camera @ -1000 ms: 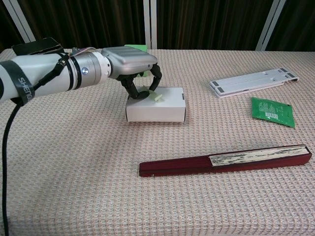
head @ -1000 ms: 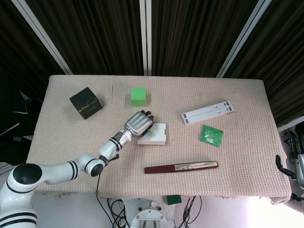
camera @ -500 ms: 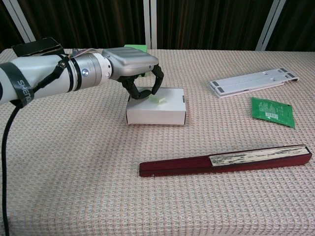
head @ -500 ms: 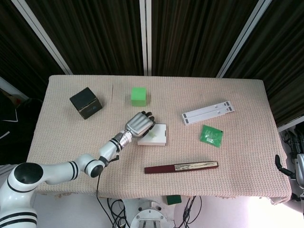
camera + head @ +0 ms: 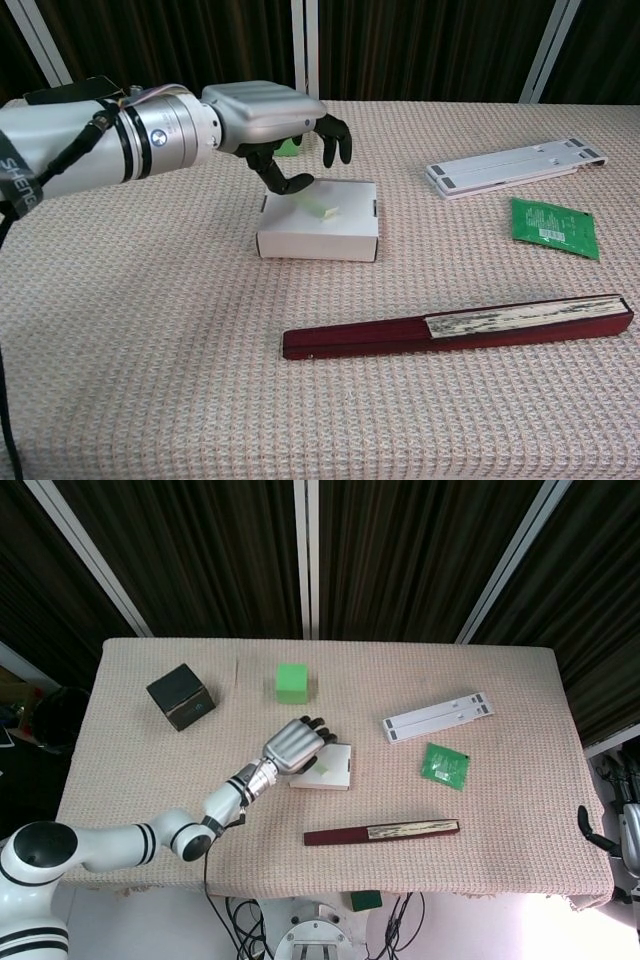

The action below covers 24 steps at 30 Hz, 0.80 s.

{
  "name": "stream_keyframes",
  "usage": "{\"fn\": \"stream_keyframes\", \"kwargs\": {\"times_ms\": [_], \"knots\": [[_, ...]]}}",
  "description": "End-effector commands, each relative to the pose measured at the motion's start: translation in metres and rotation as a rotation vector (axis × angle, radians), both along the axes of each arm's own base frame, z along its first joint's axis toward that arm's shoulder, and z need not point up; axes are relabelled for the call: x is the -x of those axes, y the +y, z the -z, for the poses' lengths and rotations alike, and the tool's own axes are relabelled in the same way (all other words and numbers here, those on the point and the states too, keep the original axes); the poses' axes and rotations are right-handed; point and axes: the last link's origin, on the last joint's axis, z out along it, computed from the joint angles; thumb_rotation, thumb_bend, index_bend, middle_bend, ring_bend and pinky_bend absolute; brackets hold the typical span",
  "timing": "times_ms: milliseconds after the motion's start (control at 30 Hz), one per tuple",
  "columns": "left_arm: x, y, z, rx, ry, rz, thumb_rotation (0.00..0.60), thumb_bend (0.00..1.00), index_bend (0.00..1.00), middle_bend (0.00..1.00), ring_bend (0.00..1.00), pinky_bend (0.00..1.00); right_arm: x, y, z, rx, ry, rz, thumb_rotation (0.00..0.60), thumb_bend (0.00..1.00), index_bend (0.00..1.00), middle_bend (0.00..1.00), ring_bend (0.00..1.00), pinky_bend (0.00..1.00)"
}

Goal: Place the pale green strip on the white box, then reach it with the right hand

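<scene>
While the pale green strip lies on the white box, left hand hovers released.

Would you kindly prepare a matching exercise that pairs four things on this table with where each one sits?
Things:
1. pale green strip
2. black cube
3. green packet
4. dark red fan

Places:
A. far left corner area
B. nearest the front edge
C. on top of the white box
D. right side, in front of the white stand

Pairs: 1-C, 2-A, 3-D, 4-B
</scene>
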Motion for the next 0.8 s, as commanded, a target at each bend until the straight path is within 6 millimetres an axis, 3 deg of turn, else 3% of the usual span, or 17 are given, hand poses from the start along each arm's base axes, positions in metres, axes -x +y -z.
{"fn": "stream_keyframes", "kwargs": {"times_ms": [33,200,333,433,533,700,800], "knots": [[0.001,-0.008,-0.017,-0.011,-0.034,0.006,0.6,0.44,0.27,0.32,0.18,0.3,-0.001,-0.001,0.0,-0.002,0.001,-0.007,0.428,0.43,0.0,0.0,0.0,0.0],[0.022,-0.023,-0.047,-0.063,-0.079,-0.024,0.6,0.27,0.28,0.32,0.18,0.3,-0.006,-0.003,0.004,-0.028,0.001,-0.037,0.426,0.42,0.0,0.0,0.0,0.0],[0.062,-0.042,-0.074,-0.137,-0.093,-0.084,0.6,0.14,0.29,0.31,0.18,0.3,-0.021,-0.012,0.012,-0.087,0.031,-0.112,0.429,0.41,0.0,0.0,0.0,0.0],[0.101,-0.06,-0.091,-0.183,-0.081,-0.155,0.6,0.08,0.29,0.3,0.16,0.28,-0.043,-0.023,0.022,-0.155,0.065,-0.211,0.428,0.41,0.0,0.0,0.0,0.0],[0.148,-0.081,-0.108,-0.222,-0.047,-0.236,0.6,0.07,0.27,0.24,0.09,0.24,-0.072,-0.038,0.04,-0.263,0.099,-0.32,0.428,0.49,0.0,0.0,0.0,0.0],[0.204,-0.107,-0.141,-0.314,-0.041,-0.355,0.596,0.06,0.13,0.17,0.06,0.2,-0.115,-0.057,0.075,-0.432,0.175,-0.443,0.427,0.64,0.0,0.0,0.0,0.0],[0.235,-0.12,-0.162,-0.379,-0.061,-0.436,0.581,0.06,0.07,0.16,0.06,0.2,-0.141,-0.066,0.1,-0.535,0.218,-0.485,0.423,0.67,0.0,0.0,0.0,0.0]]}}
